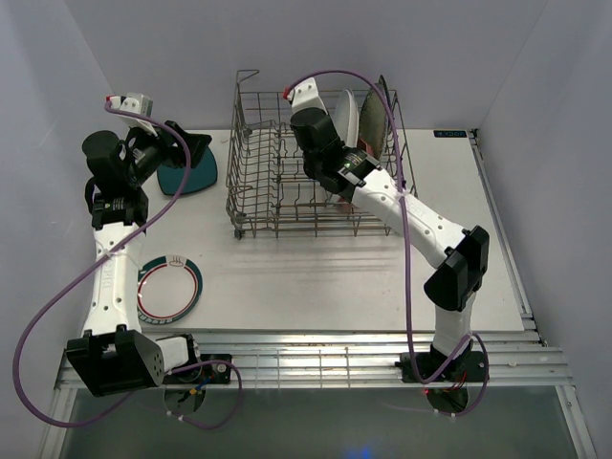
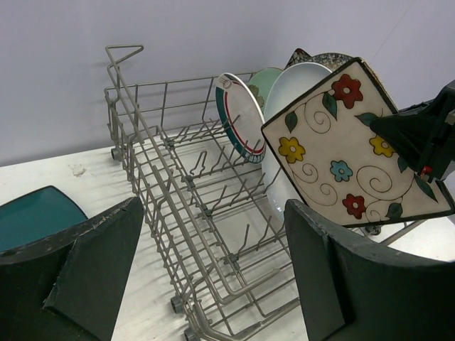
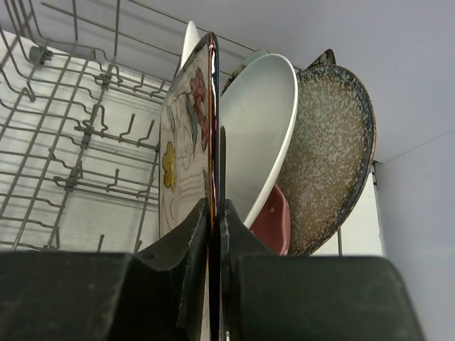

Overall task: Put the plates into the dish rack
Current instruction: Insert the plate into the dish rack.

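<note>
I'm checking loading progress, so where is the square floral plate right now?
In the left wrist view, the cream square floral plate is at right, pinched by the right tool at the grey wire dish rack, beside the big white plate.

One dish rack (image 1: 253,163) is seen. Nine plates are counted: two round plates with striped rims (image 1: 170,290), one teal square plate (image 1: 196,179), one flowery square plate (image 2: 348,149), one mint green plate (image 2: 269,78), one big white plate (image 3: 259,121), one speckled plate (image 3: 330,142), one dark plate with a pointed corner and one pink plate (image 3: 274,220).
</note>
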{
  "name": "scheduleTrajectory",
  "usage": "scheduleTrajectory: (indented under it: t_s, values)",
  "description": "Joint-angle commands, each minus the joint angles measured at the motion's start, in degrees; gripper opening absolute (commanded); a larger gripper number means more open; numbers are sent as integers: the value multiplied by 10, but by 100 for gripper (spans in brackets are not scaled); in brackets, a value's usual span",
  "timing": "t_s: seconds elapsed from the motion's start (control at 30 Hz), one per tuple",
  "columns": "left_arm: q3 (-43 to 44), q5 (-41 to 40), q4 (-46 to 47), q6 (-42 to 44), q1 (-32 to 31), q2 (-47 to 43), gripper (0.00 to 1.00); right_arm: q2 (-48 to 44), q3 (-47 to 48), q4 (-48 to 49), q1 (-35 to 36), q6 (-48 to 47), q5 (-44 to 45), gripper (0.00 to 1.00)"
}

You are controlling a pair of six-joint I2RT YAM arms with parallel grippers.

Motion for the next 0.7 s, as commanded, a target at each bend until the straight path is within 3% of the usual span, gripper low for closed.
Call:
scheduleTrajectory:
  t_s: [0.0,0.67]
  values:
    - [-3,8,2,3,0,-2,91,-16,23,88,-12,13,19,8]
    - [-2,14,0,3,0,8,91,49,78,-19,-58,99,-36,8]
